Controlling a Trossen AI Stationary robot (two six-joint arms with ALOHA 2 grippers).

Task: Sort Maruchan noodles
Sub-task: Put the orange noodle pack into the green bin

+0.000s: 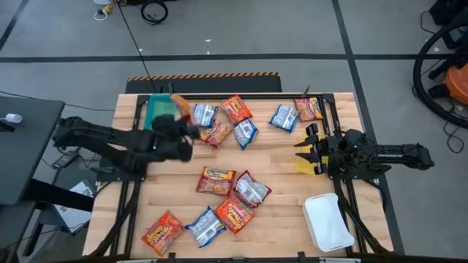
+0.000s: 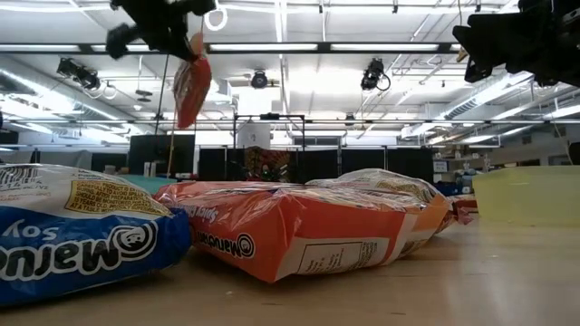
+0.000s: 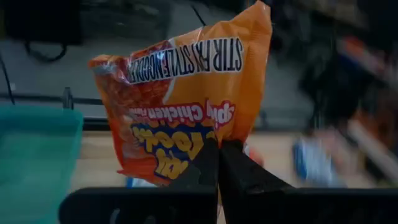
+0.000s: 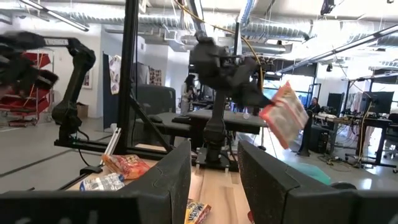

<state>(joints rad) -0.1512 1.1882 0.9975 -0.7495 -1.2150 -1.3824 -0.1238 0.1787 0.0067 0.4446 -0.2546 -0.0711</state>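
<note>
My left gripper is shut on an orange-red noodle packet, held in the air beside the teal bin at the table's far left. In the low view this packet dangles under the left gripper. Several more packets lie flat on the table: a far row with an orange one and a blue-and-white one, and a near cluster with a silvery-red one. My right gripper is open and holds nothing, hovering over the yellow bin at the right. My left gripper pinches the orange-red packet between its two shut fingers at one edge. The packet is lifted clear of the table and hangs slack below the fingers in the low view, with its printed face toward the wrist camera.
A white bin stands at the near right corner. Blue-and-white and orange packets lie close to the low camera. Bare wood shows mid-table between the two packet groups. Rails frame the table's edges.
</note>
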